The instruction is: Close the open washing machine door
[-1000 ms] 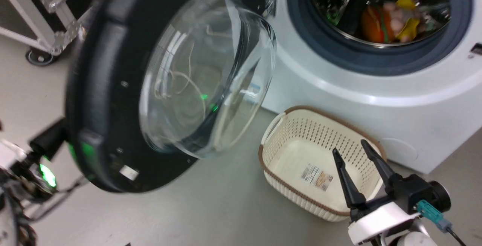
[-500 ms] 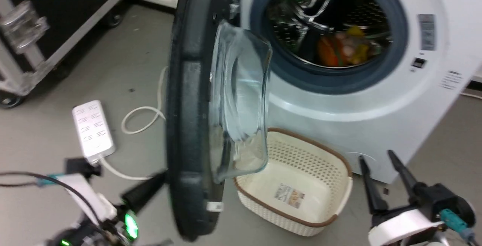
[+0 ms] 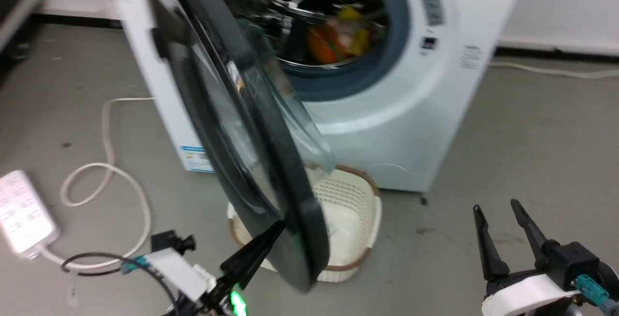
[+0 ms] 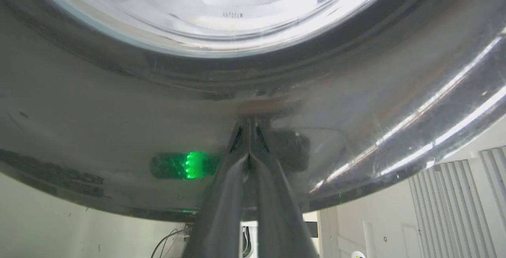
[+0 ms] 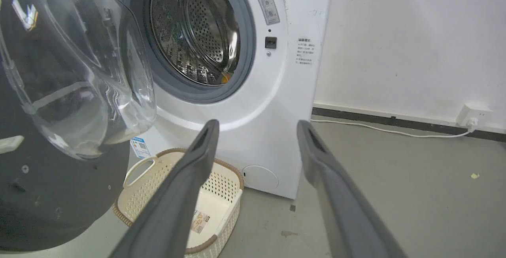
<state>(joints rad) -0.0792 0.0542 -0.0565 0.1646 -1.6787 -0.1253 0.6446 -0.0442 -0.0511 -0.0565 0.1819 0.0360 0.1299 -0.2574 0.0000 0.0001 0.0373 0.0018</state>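
The washing machine stands white with its round opening uncovered and coloured laundry in the steel drum. The washing machine door, black-rimmed with a bulging glass bowl, hangs half swung across the left of the opening. My left gripper is shut, its tips pressed against the door's glossy outer face low on the rim; the left wrist view has the gripper touching the door. My right gripper stands open and empty at the lower right, well apart from the machine and the door.
A cream perforated basket sits on the floor under the door, against the machine's front. A white power strip and its looping cable lie on the floor at the left. A white wall with a socket stands right of the machine.
The head camera has turned, shifting the whole picture. The door has swung from wide open towards the opening, with my shut left gripper following behind it. The right gripper stays open.
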